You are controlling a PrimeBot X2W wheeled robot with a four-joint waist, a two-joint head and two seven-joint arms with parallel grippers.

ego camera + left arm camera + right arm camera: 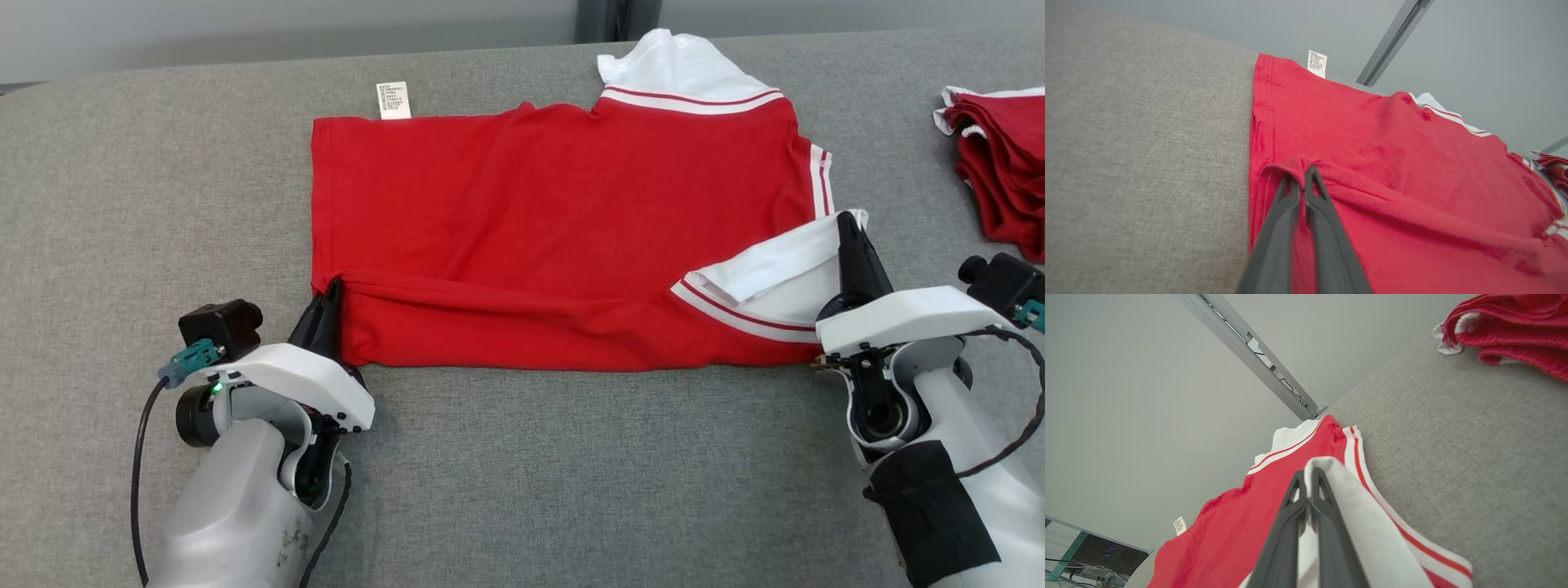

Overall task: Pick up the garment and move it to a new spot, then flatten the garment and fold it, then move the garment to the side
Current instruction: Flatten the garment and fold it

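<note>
The garment (555, 212) is a red shirt with white, red-striped sleeves, spread across the grey cushioned surface (522, 474). Its near edge is folded up over the body. My left gripper (331, 287) is shut on the garment's near left corner, where the red hem (1298, 165) bunches between the dark fingers (1286, 212). At the near right, my right gripper (847, 222) is shut on the white sleeve (775, 273), lifted and folded inward; the white cloth (1347, 490) drapes over its fingers (1306, 522). A white care label (393, 100) sticks out at the far left edge.
A pile of folded red and white garments (1000, 163) lies at the far right of the surface. A grey wall (286, 33) with a dark vertical post (602, 18) stands behind. Bare grey surface stretches left of the garment and along the near edge.
</note>
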